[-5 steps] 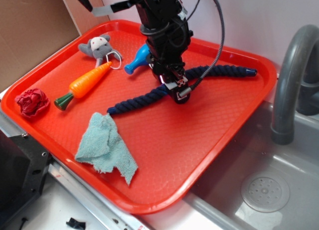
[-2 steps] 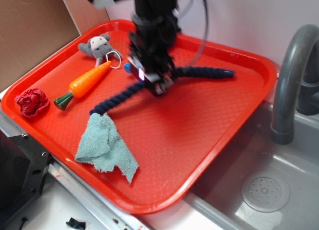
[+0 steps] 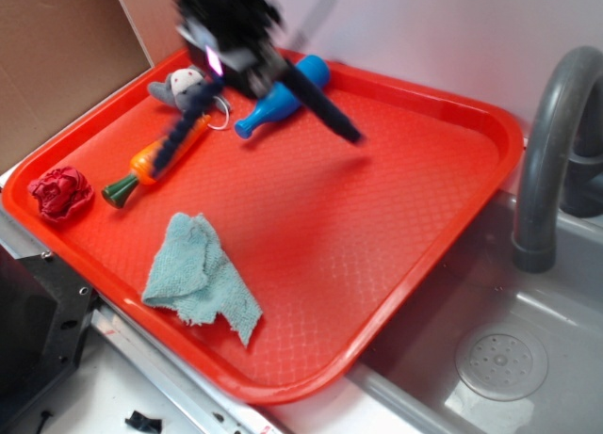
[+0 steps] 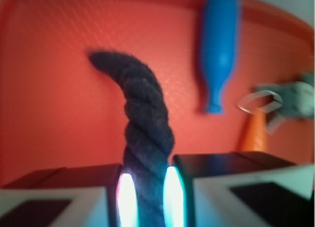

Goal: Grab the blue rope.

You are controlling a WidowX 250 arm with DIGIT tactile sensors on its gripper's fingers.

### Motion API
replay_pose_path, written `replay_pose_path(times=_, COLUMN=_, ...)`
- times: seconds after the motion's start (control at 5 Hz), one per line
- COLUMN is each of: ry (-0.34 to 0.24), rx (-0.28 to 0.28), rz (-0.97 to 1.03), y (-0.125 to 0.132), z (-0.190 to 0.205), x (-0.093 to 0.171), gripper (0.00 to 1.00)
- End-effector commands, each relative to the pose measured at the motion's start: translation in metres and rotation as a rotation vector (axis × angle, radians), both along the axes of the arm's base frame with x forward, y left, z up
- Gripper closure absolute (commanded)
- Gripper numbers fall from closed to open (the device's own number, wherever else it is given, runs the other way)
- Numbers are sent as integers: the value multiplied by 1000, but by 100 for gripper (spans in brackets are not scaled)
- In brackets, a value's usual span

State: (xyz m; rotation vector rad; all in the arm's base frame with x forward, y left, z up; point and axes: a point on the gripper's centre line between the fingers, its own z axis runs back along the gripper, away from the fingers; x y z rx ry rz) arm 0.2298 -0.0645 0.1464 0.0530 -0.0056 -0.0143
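while jaws pinch blue rope (image 4: 145, 138), red tray (image 3: 452, 109) holds toys, rag.

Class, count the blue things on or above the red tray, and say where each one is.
2. The blue rope hangs from the end effector above the tray; the blue bottle toy lies near the tray's far edge.

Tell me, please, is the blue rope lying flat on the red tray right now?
No, the blue rope is clamped in the tool and lifted, both ends dangling above the red tray.
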Motion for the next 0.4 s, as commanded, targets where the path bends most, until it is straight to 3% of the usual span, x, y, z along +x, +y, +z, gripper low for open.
replay_pose_path(times=0.0, ry=-107, rx=-110, rz=122, y=11, z=49, x=-36, gripper=100)
replay_pose_path(times=0.2, ry=-62, rx=-52, rz=94, y=6, z=42, x=-33, gripper=100)
